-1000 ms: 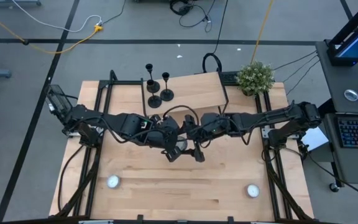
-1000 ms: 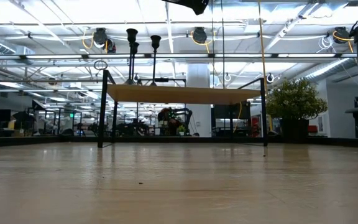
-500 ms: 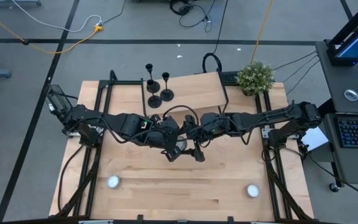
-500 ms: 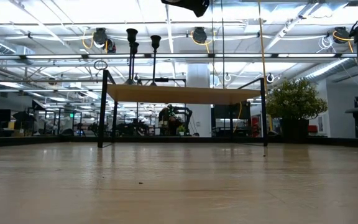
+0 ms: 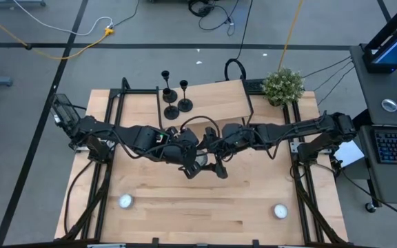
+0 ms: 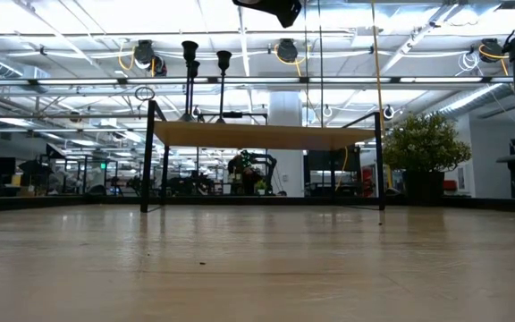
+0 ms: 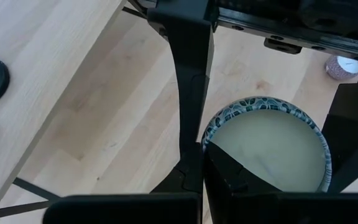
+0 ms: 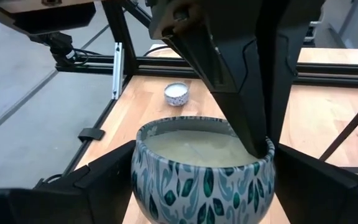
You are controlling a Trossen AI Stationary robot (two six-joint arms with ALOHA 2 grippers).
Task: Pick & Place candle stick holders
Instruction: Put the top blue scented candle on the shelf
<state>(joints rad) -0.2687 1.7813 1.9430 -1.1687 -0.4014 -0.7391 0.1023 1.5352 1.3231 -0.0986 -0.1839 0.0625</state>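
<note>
Three candle stick holders (image 5: 172, 95) upright, stems vertical, on the raised shelf's (image 5: 216, 102) far left, a patterned candle jar (image 8: 202, 168) full of pale wax mid-table, left gripper (image 5: 193, 167) clamping its rim, right gripper (image 5: 216, 167) closing on the jar

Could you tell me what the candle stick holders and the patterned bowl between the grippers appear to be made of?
The candle stick holders on the raised shelf look like black metal with a matte finish: thin stems, flat round bases. The bowl looks like glazed ceramic, with a glossy white wall and teal leaf print; its pale, smooth fill is probably wax. The left gripper grips its rim, and the right gripper is closing on the bowl.
</note>
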